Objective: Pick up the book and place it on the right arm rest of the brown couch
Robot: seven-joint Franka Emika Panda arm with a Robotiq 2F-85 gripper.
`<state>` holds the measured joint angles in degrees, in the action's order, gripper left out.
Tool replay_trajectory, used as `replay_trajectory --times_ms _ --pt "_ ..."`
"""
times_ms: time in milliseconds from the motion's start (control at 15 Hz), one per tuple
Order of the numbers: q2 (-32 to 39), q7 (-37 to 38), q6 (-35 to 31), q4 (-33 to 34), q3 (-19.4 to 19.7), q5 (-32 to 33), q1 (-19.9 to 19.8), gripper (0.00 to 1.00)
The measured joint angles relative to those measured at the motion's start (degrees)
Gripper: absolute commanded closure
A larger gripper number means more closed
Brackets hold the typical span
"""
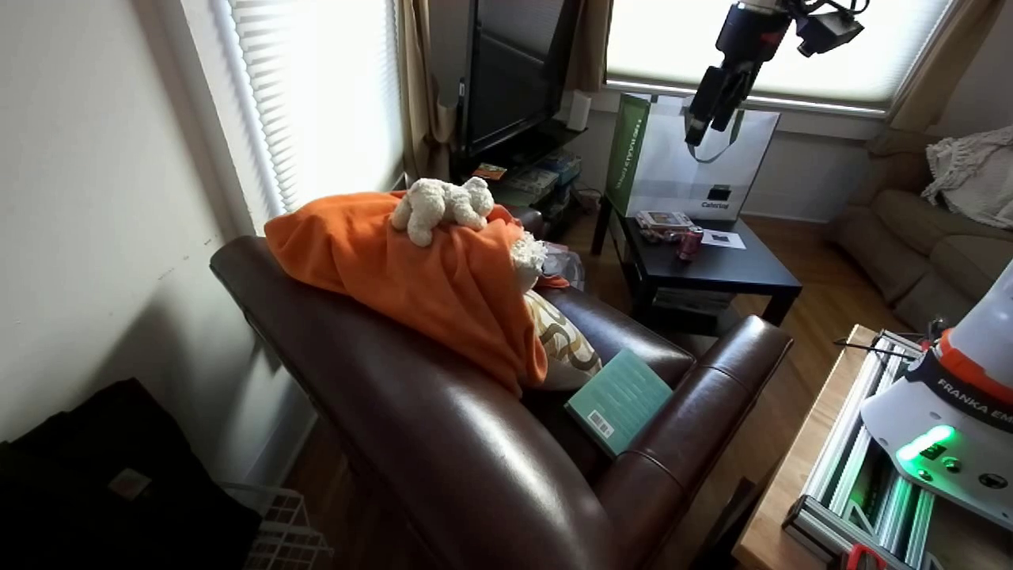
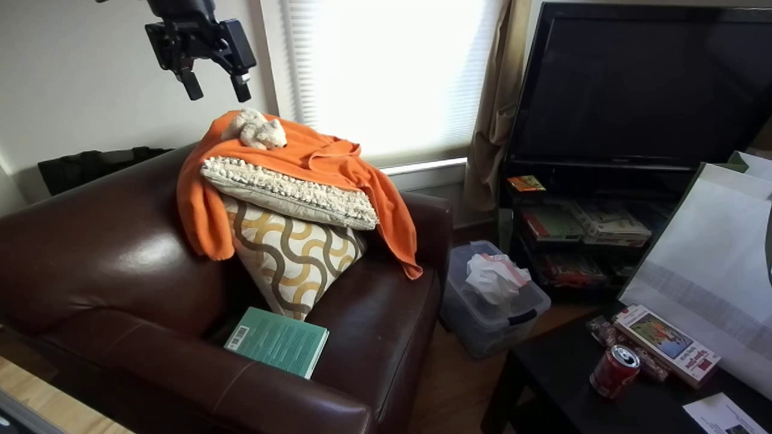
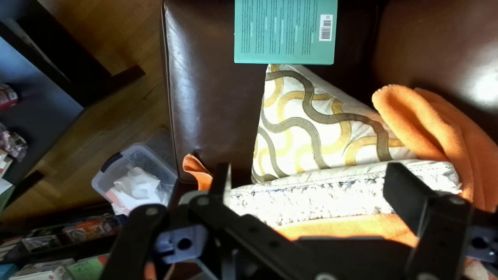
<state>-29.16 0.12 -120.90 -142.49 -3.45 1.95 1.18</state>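
The teal-green book (image 1: 621, 400) lies on the seat of the brown couch (image 1: 443, 412), back cover and barcode up, beside the inner side of the right arm rest (image 1: 696, 419). In an exterior view the book (image 2: 280, 342) shows behind the right arm rest (image 2: 199, 367), which hides its near edge. In the wrist view the book (image 3: 286, 33) is cut by the top edge. My gripper (image 2: 218, 93) is open and empty, high above the couch. In the wrist view the gripper (image 3: 310, 177) has its fingers wide apart over the pillows, away from the book.
A patterned pillow (image 2: 295, 253), a shaggy pillow (image 2: 289, 193), an orange blanket (image 2: 325, 157) and a white plush bear (image 2: 256, 129) sit on the couch. A plastic bin (image 2: 494, 301) stands beside it. A black table (image 1: 712, 261) holds a can (image 1: 689, 244) and a paper bag (image 1: 696, 158).
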Motion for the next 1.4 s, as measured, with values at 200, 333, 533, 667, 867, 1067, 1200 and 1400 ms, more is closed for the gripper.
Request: replay_trajectory --times_ms 200,333,533,667,867,1067,1200,1400 --pt "2.27 -14.03 2.13 1.21 8.84 -2.2 0.26 0.0" --pt "5.53 -22.58 2.92 2.65 13.69 -2.75 0.2 0.0" --pt "13.33 -31.0 4.4 6.39 17.87 -5.11 -0.22 0.0" --pt "20.37 -34.89 5.58 10.12 19.03 -7.58 -0.98 0.0" --pt "31.22 -37.71 8.88 16.97 18.66 -12.59 -2.97 0.0" --pt "38.29 -37.71 11.0 22.63 17.92 -14.46 -3.94 0.0" --pt "39.14 -37.7 11.21 23.59 17.8 -14.53 -3.94 0.0" --pt "39.09 -37.67 11.49 23.99 17.28 -14.41 -4.41 0.0"
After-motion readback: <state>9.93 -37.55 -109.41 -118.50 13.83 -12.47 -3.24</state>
